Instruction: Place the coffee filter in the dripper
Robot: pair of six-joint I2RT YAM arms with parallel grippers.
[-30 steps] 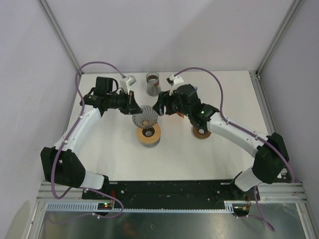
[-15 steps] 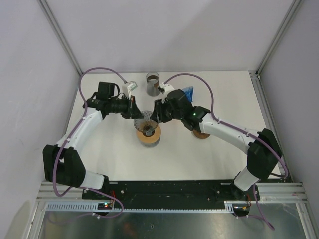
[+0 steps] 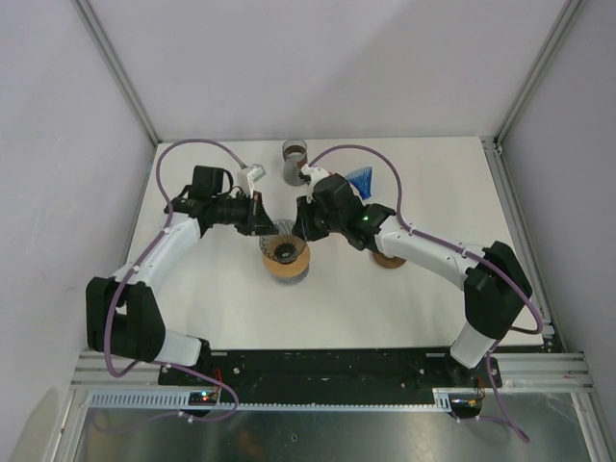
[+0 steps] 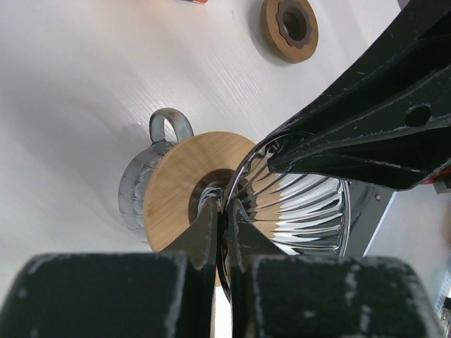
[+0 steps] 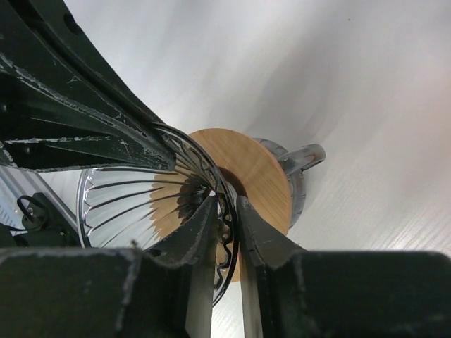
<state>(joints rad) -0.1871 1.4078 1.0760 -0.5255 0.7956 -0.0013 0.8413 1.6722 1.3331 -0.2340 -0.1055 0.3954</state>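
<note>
- Top view: the coffee filter (image 3: 283,234), a clear ribbed cone, sits over the dripper (image 3: 289,267), which has a round wooden collar, in the middle of the white table (image 3: 443,183).
- The left gripper (image 3: 262,219) meets the cone's rim from the left and the right gripper (image 3: 301,223) from the right, so both arms crowd over it and hide part of its edge.
- Behind them a grey cup (image 3: 295,164) stands upright, with a blue fan-shaped thing (image 3: 361,179) just to its right; what that is I cannot tell.
- A loose wooden ring (image 3: 390,259) lies partly under the right forearm.
- Purple cables (image 3: 183,146) loop above both arms; pale walls and aluminium posts (image 3: 115,67) close in the table.
- Left wrist view: the left claw is pinched shut on the cone's rim, its fingers (image 4: 204,225) on either side of the glass.
- The right arm's black fingers cross the upper right and cover the far rim.
- Beneath the collar is a glass body with a handle (image 4: 169,127); the table has a faint woodgrain.
- Right wrist view: the right claw is narrow, one finger (image 5: 201,225) inside the rim and one outside; whether it presses the glass I cannot tell.
- The left arm's fingers fill the upper left.
</note>
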